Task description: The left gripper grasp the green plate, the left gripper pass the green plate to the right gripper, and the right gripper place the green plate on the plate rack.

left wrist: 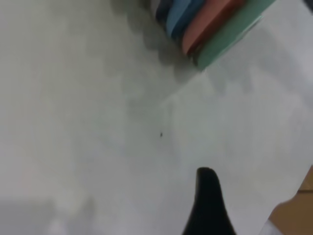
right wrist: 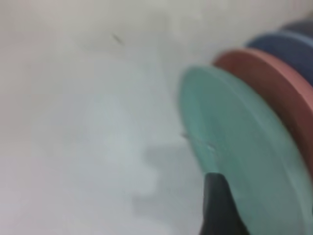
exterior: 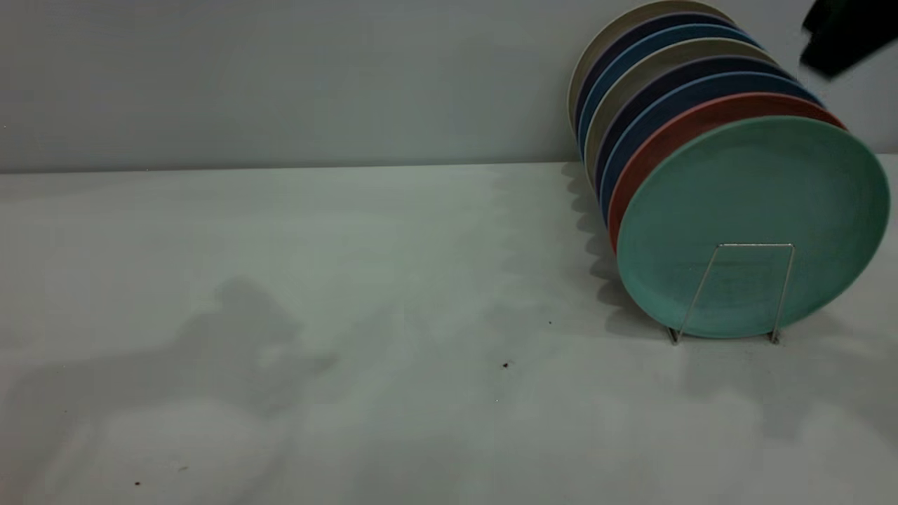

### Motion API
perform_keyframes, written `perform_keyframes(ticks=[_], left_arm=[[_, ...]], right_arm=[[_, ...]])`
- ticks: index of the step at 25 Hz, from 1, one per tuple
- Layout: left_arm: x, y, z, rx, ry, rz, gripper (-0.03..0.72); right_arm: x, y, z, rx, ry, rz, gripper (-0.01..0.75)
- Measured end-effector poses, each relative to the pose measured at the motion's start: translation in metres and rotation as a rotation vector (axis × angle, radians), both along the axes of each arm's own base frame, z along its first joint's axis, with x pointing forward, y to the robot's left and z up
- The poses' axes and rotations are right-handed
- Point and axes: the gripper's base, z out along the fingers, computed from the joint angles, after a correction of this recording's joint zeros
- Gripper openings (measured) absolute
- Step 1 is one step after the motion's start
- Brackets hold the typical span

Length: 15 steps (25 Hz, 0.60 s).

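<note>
The green plate (exterior: 754, 189) stands on edge at the front of the row in the plate rack (exterior: 756, 245), just behind the rack's front wire loop and free of both grippers. Its rim shows in the left wrist view (left wrist: 230, 36) and its face in the right wrist view (right wrist: 244, 161). My right gripper (exterior: 838, 35) hangs as a black shape above and in front of the plates at the top right; its black tip (right wrist: 220, 205) is close beside the green plate. My left gripper (left wrist: 208, 196) is out of the exterior view and hovers over bare table, away from the plates.
Behind the green plate stand a salmon-pink plate (exterior: 673, 133), then several blue, dark and beige plates (exterior: 652, 70) in the same rack. A grey wall runs along the back. The table edge (left wrist: 288, 200) is near the left gripper.
</note>
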Motion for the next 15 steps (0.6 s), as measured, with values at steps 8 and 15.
perform_keyframes(ticks=[8,15], left_arm=[[-0.099,0.022,0.093,0.118,-0.210,0.107,0.568],[-0.163,0.050,0.109,0.270,-0.213,0.342,0.568]], right_arm=[[-0.111,-0.002,0.106,0.295,0.121,-0.482,0.443],[-0.214,-0.028,0.125,0.261,-0.084,-0.743,0.424]])
